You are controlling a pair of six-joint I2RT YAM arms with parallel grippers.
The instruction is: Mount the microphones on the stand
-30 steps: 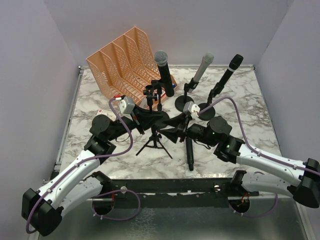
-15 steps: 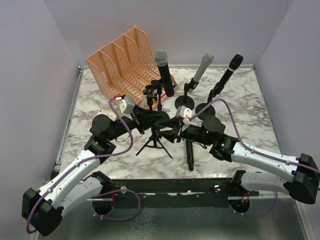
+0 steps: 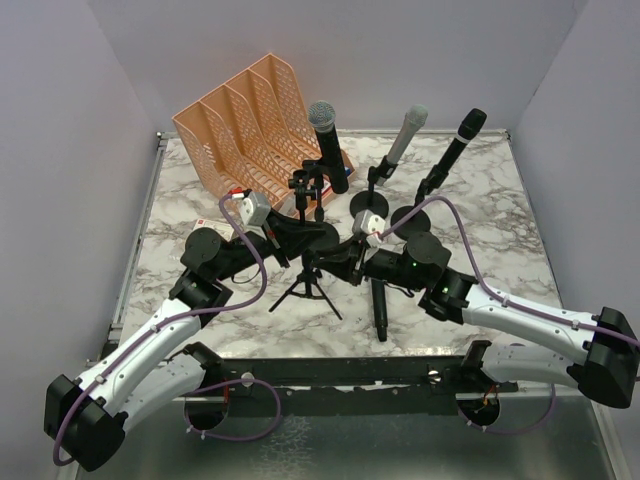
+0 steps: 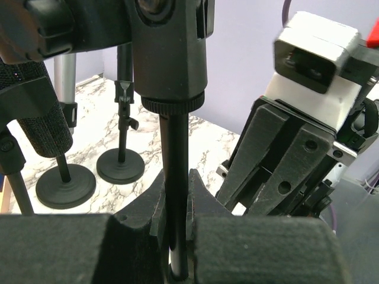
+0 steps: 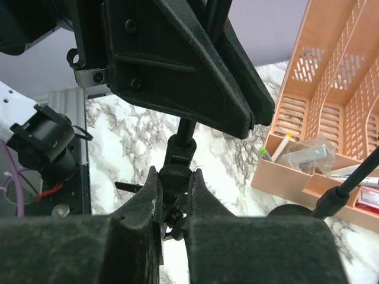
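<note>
Top external view: a black tripod stand (image 3: 308, 285) stands on the marble table (image 3: 175, 190), and both arms reach in to it from opposite sides. The left arm (image 3: 150, 350) rises from its base, folds at the elbow and runs level toward the tripod from its left. The left gripper (image 3: 308, 238) is clamped on the tripod's thin upright pole (image 4: 176, 177), which the left wrist camera shows pinched between the two fingers (image 4: 155, 201). The right arm (image 3: 530, 320) stretches low across from the tripod's right, and the right gripper (image 3: 322, 262) meets the stand lower down than the left one. In the right wrist view its fingers (image 5: 145, 201) are closed on the ribbed collar (image 5: 176, 173) of the stand.

Three microphones stand tilted behind the tripod. The silver-grille mic (image 3: 328, 145) is just behind it, the silver-grey mic (image 3: 403, 132) is behind and to its right, and the all-black mic (image 3: 455, 148) is farther right. The fourth mic (image 3: 379, 310), black, lies flat on the table just right of the tripod's legs. An orange file rack (image 3: 245, 125) sits behind and left of the tripod.
</note>
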